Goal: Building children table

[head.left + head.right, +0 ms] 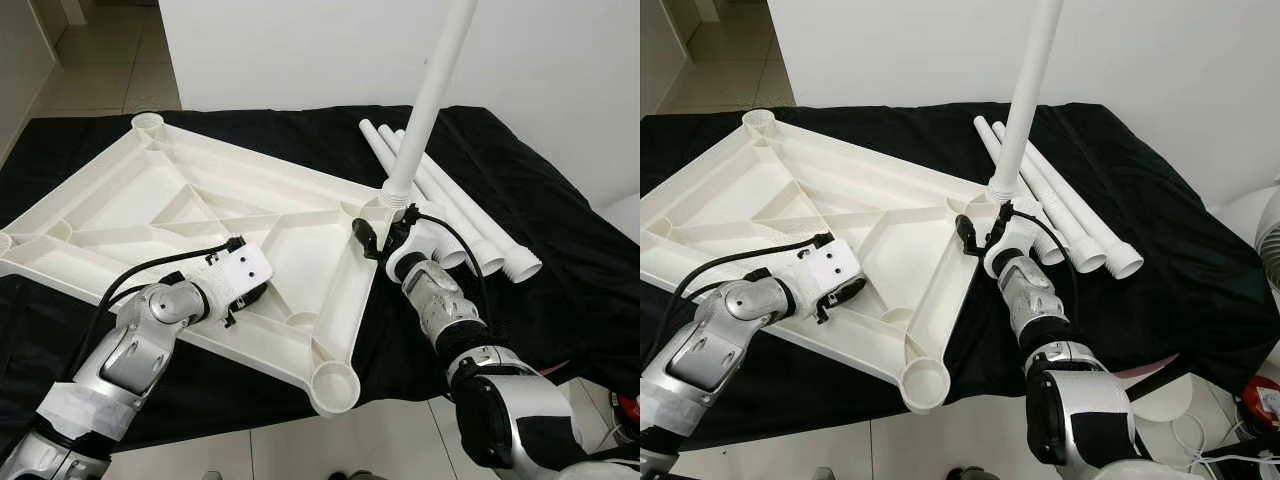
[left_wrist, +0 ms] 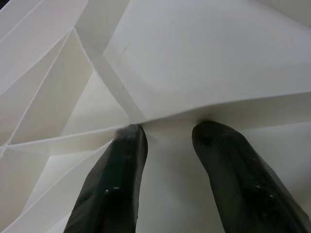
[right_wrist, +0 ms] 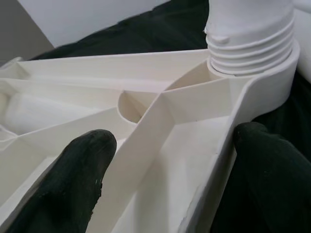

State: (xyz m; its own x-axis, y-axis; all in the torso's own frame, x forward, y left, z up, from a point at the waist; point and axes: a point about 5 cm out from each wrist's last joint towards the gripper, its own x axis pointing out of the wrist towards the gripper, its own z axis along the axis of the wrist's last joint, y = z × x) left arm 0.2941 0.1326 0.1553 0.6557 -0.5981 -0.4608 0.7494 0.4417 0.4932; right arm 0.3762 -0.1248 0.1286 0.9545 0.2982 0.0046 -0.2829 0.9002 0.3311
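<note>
The tabletop (image 1: 190, 215) lies upside down on a black cloth (image 1: 560, 230), one leg (image 1: 428, 100) standing in its 3 o'clock corner socket. The right gripper (image 1: 385, 238), fingers spread, straddles the rim beside that leg. The left gripper (image 1: 245, 295), fingers parted, presses a rib near 6 o'clock; spare legs (image 1: 465, 215) lie at 2 o'clock.

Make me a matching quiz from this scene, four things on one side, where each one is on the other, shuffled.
Things:
1. upright white plastic leg tube
2. loose white leg tubes
3. left gripper
4. upside-down white plastic tabletop

Places:
A. lying together on the black cloth, to the robot's right of the tabletop
B. standing in a corner socket
C. spread across the black cloth
D. at a rib inside the tabletop's underside

Pairs: 1-B, 2-A, 3-D, 4-C
</note>
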